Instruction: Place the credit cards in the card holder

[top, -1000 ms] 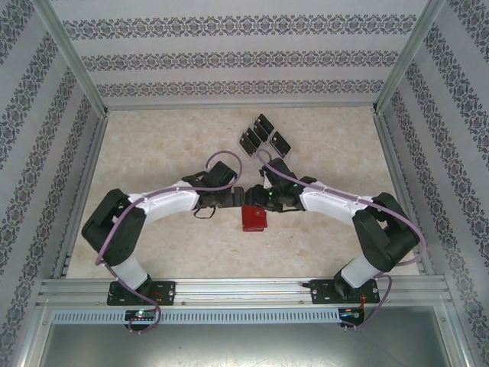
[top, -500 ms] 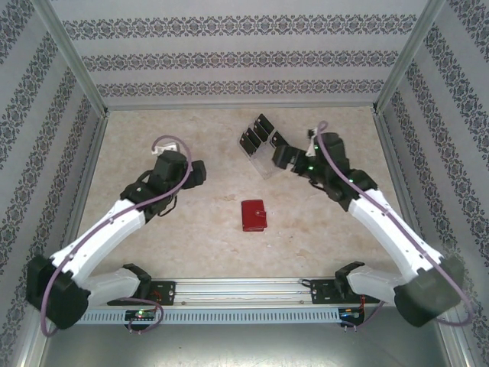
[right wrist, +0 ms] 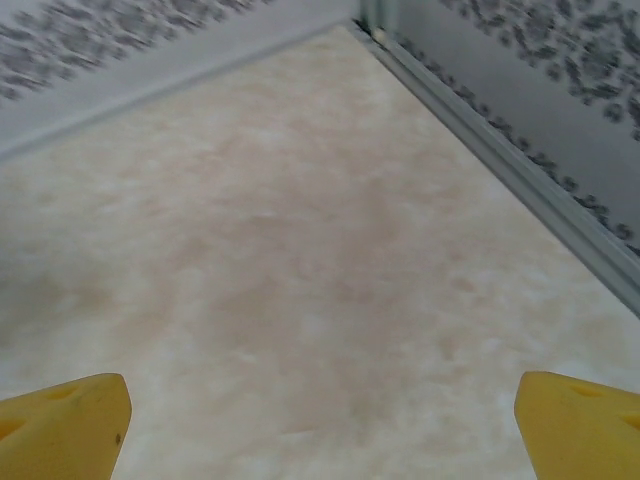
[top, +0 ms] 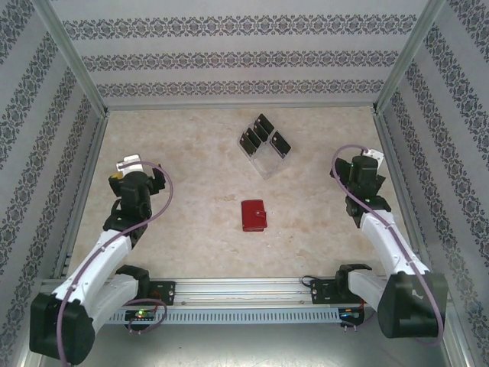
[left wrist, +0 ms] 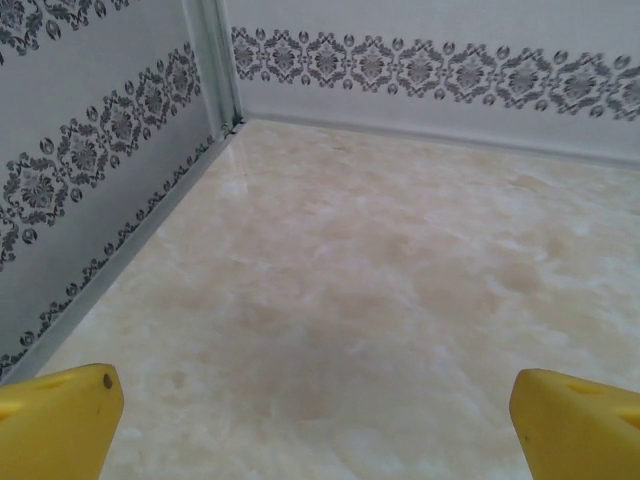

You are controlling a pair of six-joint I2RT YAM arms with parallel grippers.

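The card holder (top: 254,215), a small red wallet with its snap tab on top, lies folded on the table's middle. Several black credit cards (top: 263,135) stand in a clear plastic rack (top: 267,164) further back. My left gripper (top: 136,177) hangs at the left side, well apart from the wallet. In the left wrist view its yellow fingertips (left wrist: 60,420) sit wide apart, open over bare table. My right gripper (top: 361,171) is at the right side, also far from the wallet. Its yellow fingertips (right wrist: 65,425) are spread open with nothing between them.
Patterned walls with metal rails (top: 84,183) enclose the marble-look table (top: 199,145) on the left, the right and the far side. Both arm bases sit on the near rail (top: 244,289). The left wrist faces the far left corner, the right wrist the far right corner.
Both arms have drawn back from the wallet at the centre to the table's sides. The right gripper has opened. The wallet stays in place, folded.
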